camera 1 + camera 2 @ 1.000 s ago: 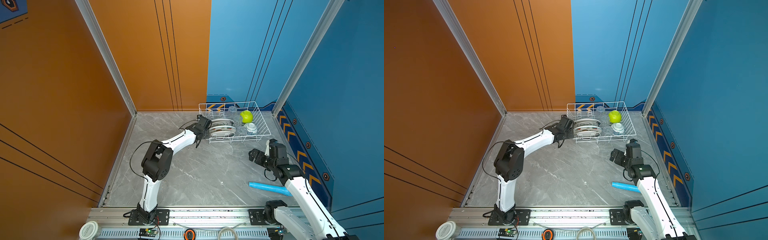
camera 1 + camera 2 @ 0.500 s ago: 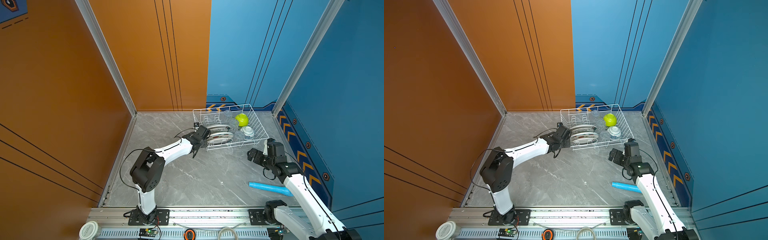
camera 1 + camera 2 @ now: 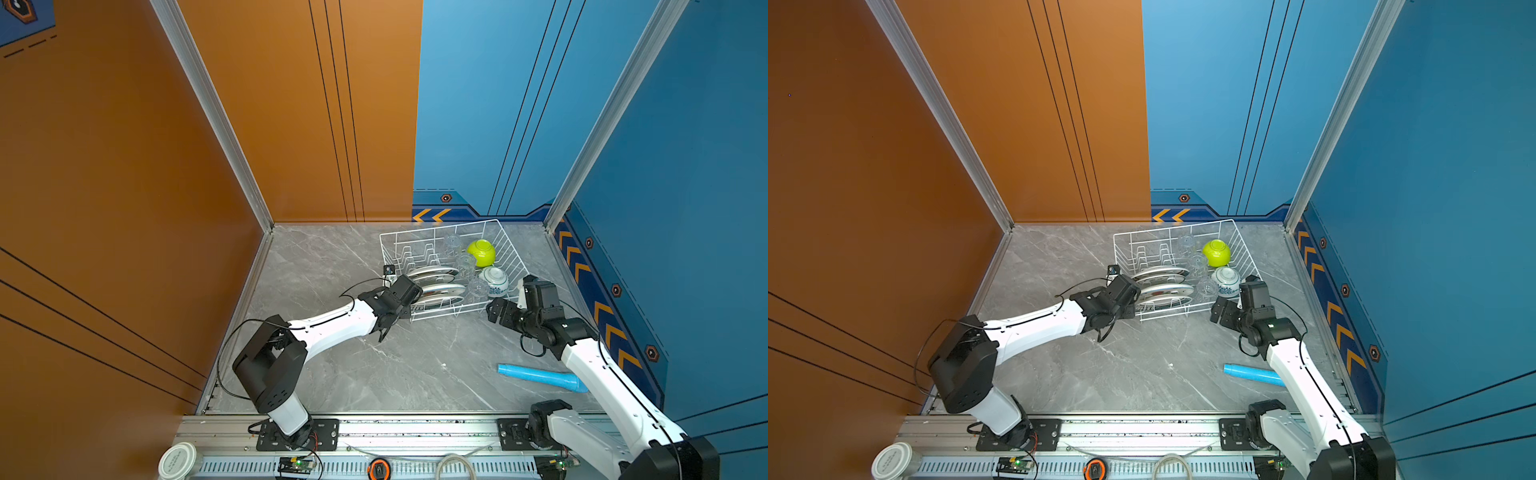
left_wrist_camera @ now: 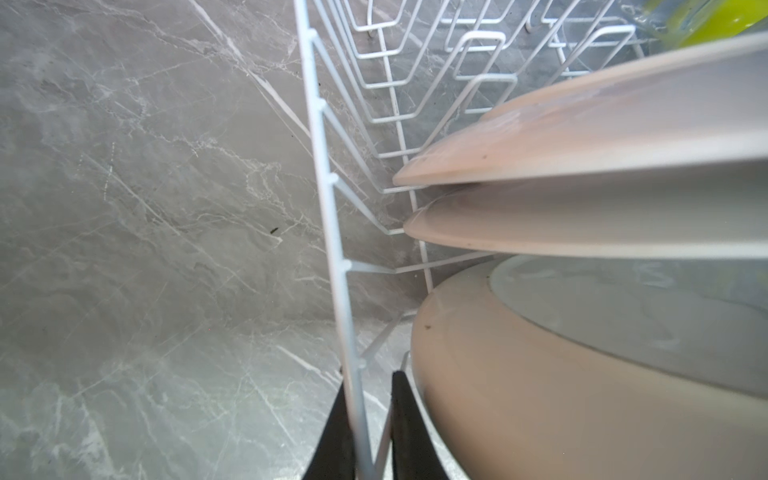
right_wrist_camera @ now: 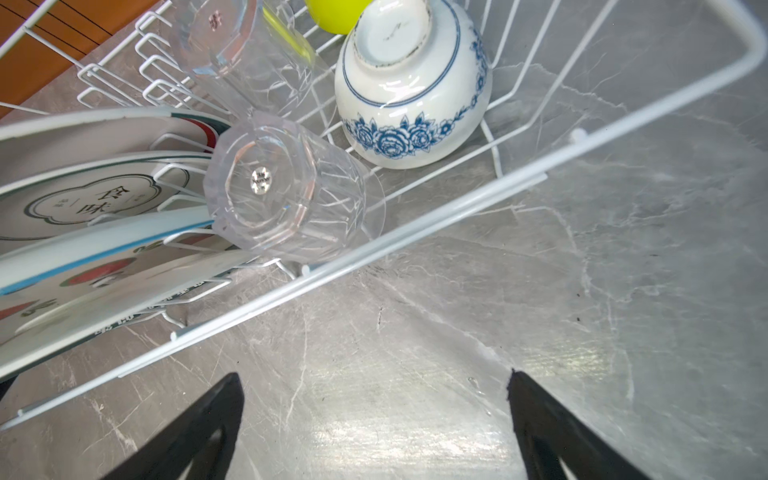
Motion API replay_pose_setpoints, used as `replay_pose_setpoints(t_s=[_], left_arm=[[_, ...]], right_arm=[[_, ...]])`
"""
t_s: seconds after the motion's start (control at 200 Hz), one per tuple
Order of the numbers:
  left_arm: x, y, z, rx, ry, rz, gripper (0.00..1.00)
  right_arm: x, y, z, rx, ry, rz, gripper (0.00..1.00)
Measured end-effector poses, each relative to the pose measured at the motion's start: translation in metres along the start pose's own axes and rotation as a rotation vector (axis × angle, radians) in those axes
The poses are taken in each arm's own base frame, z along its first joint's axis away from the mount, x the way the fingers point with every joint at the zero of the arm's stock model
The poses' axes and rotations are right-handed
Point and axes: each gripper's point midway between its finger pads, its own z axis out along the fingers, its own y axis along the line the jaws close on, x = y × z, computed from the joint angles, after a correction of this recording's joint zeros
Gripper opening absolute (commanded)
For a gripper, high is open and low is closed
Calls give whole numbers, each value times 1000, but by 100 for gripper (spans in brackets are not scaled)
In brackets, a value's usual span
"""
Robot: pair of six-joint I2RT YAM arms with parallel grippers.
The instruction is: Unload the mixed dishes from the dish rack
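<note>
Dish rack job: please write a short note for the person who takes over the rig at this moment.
The left gripper is shut on a rim wire of the dish rack.
The right gripper is open and empty, over the table just outside the rack's near rim.
In the rack: plates in the dividers, three glass cups, lime-green bowl, white-and-blue bowl.
Done: nothing unloaded.
Left: every dish.
A light blue tube lies on the table.

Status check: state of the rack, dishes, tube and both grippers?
dish rack: loaded, rim gripped
left gripper: shut on the rack's rim wire
right gripper: open, empty
plates: on edge in dividers
lime-green bowl: upside down
white-and-blue bowl: upside down
glass cups: bottoms up
blue tube: lying on table
</note>
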Motion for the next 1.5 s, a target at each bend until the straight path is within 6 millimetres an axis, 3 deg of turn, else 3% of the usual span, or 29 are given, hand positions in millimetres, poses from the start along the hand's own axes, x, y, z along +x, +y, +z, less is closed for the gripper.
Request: replay_pose_setpoints(t_s=[0.16,0.33,0.55,0.681,0.871,1.131,1.376,1.496], left_arm=[[12,6,-10,4,4,9,10],[24,16,-21,-9,29,108,39],[28,29,-41,-20,47,205,65],[28,34,-50,-15,48,233,75],[25,34,-73,50,30,284,78],[15,7,-112,271,-50,380,61],[25,-30,-114,417,-71,525,56],[34,-45,-108,427,-62,584,58]], right_arm=[[7,10,-1,-36,27,-15,100],[15,24,-5,-76,42,-40,100],[22,42,-10,-113,48,-62,100],[21,50,-14,-132,39,-65,100],[17,57,-21,-155,20,-62,100],[17,64,-29,-200,14,-60,100],[11,70,-59,-280,-79,-48,100],[17,70,-62,-303,-81,-71,100]])
